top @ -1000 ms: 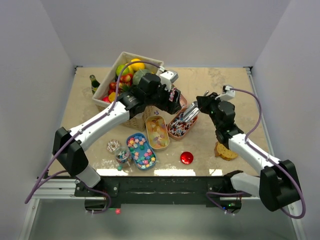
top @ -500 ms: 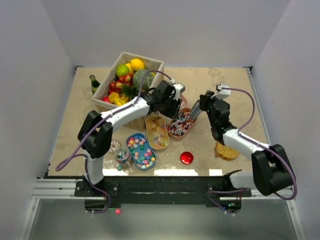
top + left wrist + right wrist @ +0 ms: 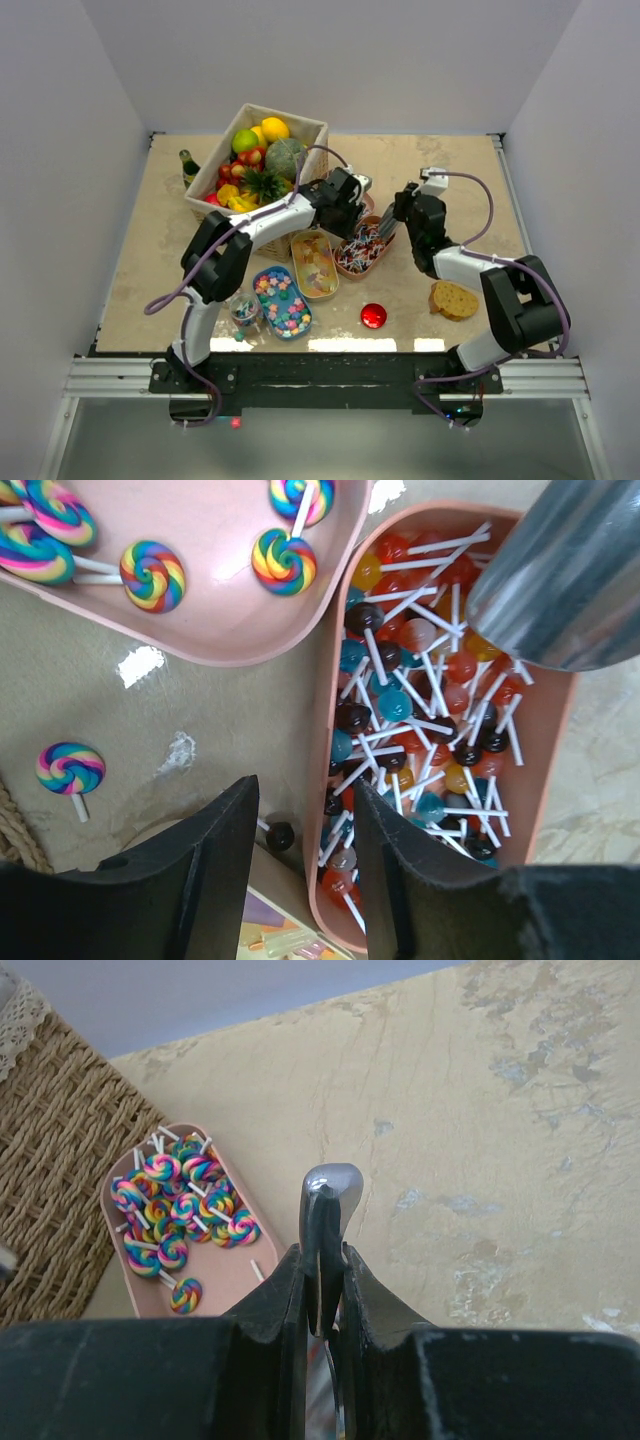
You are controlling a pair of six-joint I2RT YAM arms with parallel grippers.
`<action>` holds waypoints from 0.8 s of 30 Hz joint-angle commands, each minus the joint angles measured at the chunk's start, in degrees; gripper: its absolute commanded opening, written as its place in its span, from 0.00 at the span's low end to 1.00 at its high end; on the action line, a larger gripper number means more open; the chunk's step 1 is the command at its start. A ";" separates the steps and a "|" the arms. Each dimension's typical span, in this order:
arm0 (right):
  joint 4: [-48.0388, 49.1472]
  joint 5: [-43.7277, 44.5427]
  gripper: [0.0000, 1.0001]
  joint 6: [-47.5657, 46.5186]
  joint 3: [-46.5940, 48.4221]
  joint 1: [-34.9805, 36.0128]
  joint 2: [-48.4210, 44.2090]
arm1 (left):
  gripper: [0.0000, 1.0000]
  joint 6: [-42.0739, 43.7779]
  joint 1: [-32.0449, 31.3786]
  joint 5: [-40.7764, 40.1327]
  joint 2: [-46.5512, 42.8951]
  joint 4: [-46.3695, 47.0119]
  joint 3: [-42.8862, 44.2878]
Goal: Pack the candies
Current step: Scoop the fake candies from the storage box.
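Left wrist view: my left gripper (image 3: 305, 800) hangs low with its two fingers (image 3: 215, 880) standing apart and nothing pinched between them. In the gap I see bare table (image 3: 150, 710), one small dark lollipop (image 3: 280, 835) and the near rim of a pink tray (image 3: 322, 730). That tray runs ahead from my right-hand finger and is heaped with ball lollipops (image 3: 420, 710) in red, teal, brown and orange, their white sticks crossing every way. Ahead and left of my fingers, a second pink tray (image 3: 230, 620) holds rainbow swirl lollipops (image 3: 152, 575). A stray swirl lollipop (image 3: 70, 768) lies loose on the table, off to the left of my left-hand finger. Ahead and right, over the far end of the ball-lollipop tray, hangs the shiny bowl of a metal scoop (image 3: 560, 580).

My right gripper (image 3: 322, 1260) is clamped tight on that scoop's handle, which stands between the fingers with its rounded end just past the tips. Ahead-left of these fingers sits the swirl tray, beside a wicker basket (image 3: 50, 1160).

From above, just behind my left fingers lie orange-yellow gummies (image 3: 316, 268) in a yellow tray (image 3: 336, 285). Further back again, pastel candies (image 3: 282, 300) fill a blue tray (image 3: 308, 325).
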 commanded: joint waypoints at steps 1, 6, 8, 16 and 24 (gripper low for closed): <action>0.38 -1.16 0.00 1.37 2.89 0.31 -0.08 | 0.45 -0.38 0.07 -1.52 1.81 -0.80 3.04; -2.08 -1.61 0.00 2.95 2.54 0.40 0.45 | 0.39 -0.64 0.16 -1.52 3.48 -1.68 3.66; -1.38 -1.70 0.00 3.74 1.49 0.49 0.71 | 0.36 -1.08 0.33 -1.61 3.92 -2.38 3.74; 2.66 0.15 0.00 5.58 -0.80 4.52 4.14 | 0.21 -2.05 0.77 -0.91 4.36 -3.35 3.48; 4.86 1.12 0.00 11.21 -3.26 6.38 6.08 | 0.00 -3.72 0.95 0.15 5.06 -5.54 5.15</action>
